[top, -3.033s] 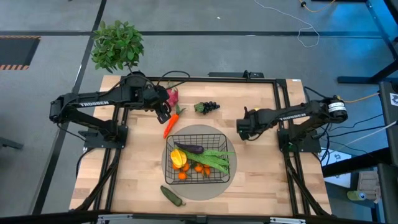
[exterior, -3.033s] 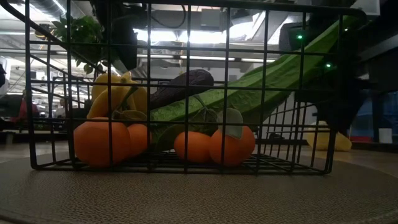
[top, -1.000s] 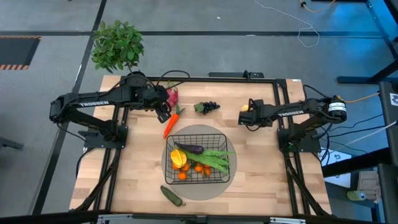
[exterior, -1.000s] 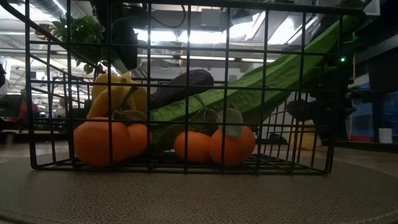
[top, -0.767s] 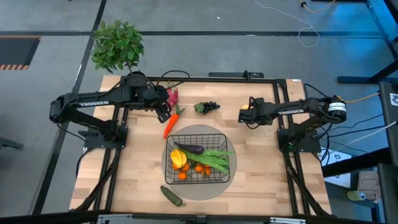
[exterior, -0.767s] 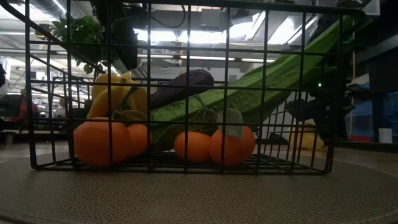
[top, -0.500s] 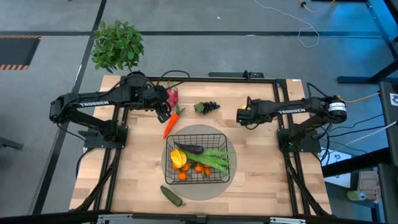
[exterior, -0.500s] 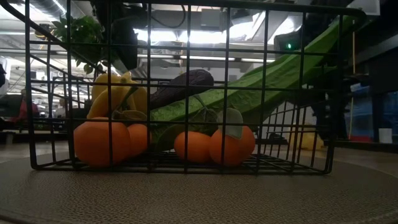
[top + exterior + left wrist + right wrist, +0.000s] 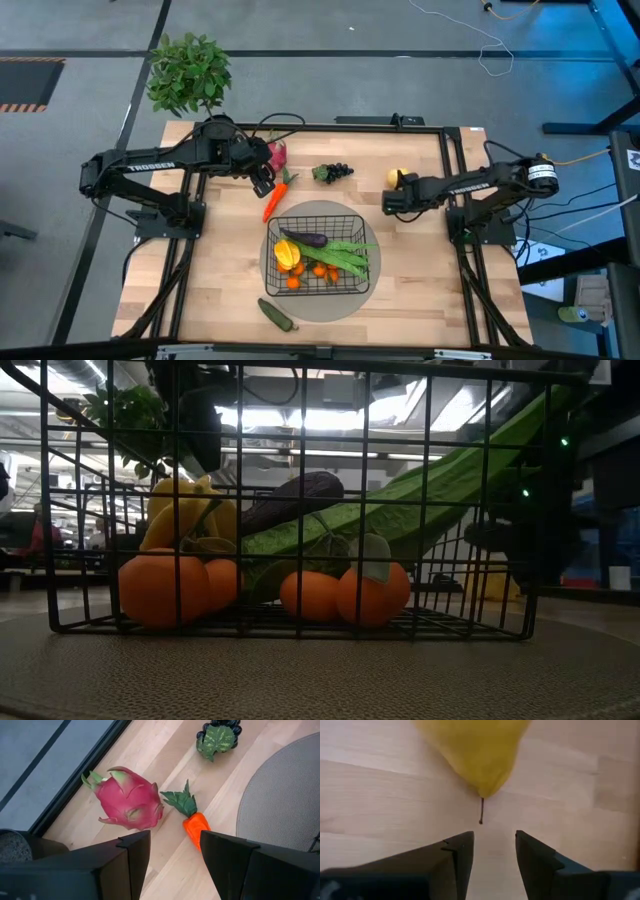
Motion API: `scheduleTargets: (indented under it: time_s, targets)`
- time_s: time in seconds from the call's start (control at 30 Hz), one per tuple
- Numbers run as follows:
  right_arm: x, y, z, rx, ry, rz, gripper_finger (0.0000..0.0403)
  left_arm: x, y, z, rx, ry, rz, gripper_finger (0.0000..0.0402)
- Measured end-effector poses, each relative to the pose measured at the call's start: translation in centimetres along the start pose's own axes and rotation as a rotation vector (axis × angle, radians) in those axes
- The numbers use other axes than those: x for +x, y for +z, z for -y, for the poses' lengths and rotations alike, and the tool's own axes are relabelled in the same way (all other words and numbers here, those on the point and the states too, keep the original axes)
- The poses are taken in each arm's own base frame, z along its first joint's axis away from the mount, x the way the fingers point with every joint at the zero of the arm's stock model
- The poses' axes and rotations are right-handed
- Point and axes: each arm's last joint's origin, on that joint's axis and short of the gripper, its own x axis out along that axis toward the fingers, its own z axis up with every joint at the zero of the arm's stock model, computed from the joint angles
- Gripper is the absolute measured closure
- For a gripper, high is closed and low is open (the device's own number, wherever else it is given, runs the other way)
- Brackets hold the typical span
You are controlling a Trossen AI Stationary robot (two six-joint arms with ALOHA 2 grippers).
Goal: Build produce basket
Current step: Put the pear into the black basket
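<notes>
The black wire basket (image 9: pixel 352 222) stands on a round grey mat (image 9: pixel 315 306) and holds a yellow pepper (image 9: pixel 287 252), tangerines (image 9: pixel 320 270), green beans (image 9: pixel 350 258) and an eggplant (image 9: pixel 305 238). On the wood lie a carrot (image 9: pixel 196 824), a pink dragon fruit (image 9: pixel 131 799), dark grapes (image 9: pixel 217 735), a pear (image 9: pixel 396 178) and a cucumber (image 9: pixel 277 314). My left gripper (image 9: pixel 175 855) hovers open above the carrot's leafy end. My right gripper (image 9: pixel 494 850) is open, pointing down just nearside of the pear (image 9: pixel 475 750), touching nothing.
A leafy potted plant (image 9: pixel 188 75) stands off the table's far left corner. A black frame (image 9: pixel 450 160) runs along the table's far and side edges. Bare wood lies to the basket's right and left.
My right gripper has swung a little toward the table's left, then come back toward the near edge, tipping as it went, so the pear now shows clear beyond its fingers. The pear has shifted a little to the left.
</notes>
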Motion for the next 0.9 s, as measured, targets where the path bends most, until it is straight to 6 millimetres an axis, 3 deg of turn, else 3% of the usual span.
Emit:
scheduleTargets:
  time_s: [0.2, 0.9]
  targets:
    - [1.0, -0.2, -0.8, 0.004, 0.128, 0.059, 0.0268, 0.0, 0.0, 0.0, 0.000, 0.000, 0.001, 0.0240]
    - [1.5, -0.2, -0.1, 0.009, 0.041, 0.120, 0.0268, 0.0, 0.0, 0.0, -0.003, 0.000, 0.001, 0.0240]
